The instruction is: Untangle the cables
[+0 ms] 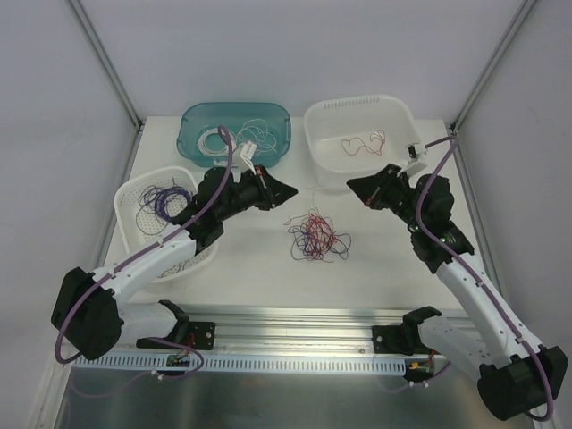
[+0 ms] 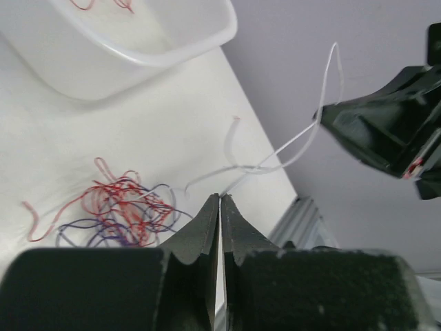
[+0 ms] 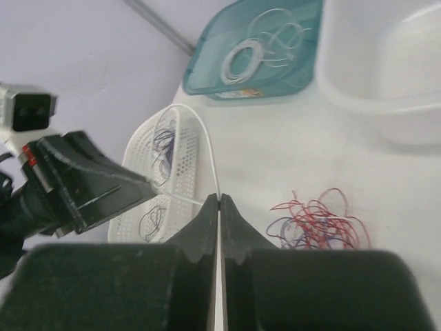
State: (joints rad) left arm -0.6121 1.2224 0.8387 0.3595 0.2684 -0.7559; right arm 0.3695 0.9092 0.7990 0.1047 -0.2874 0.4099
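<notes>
While both arms hang over the table [image 1: 259,268], the left gripper [image 1: 291,189] and the right gripper [image 1: 352,184] are each clenched on one white cable [image 2: 293,146], which spans the gap between their tips. Also listed: a clump of red and purple cables [image 1: 317,237], lying loose at table centre, at 6 o'clock from that gap and touching neither claw. Containers, read from the clump: teal bin [image 1: 188,125] with white coils [image 1: 213,138] at 11 o'clock; white tub [image 1: 357,101] holding a red strand [image 1: 365,141] at 1 o'clock; white perforated basket [image 1: 125,192] holding purple strands [image 1: 165,201] at 9 o'clock.
</notes>
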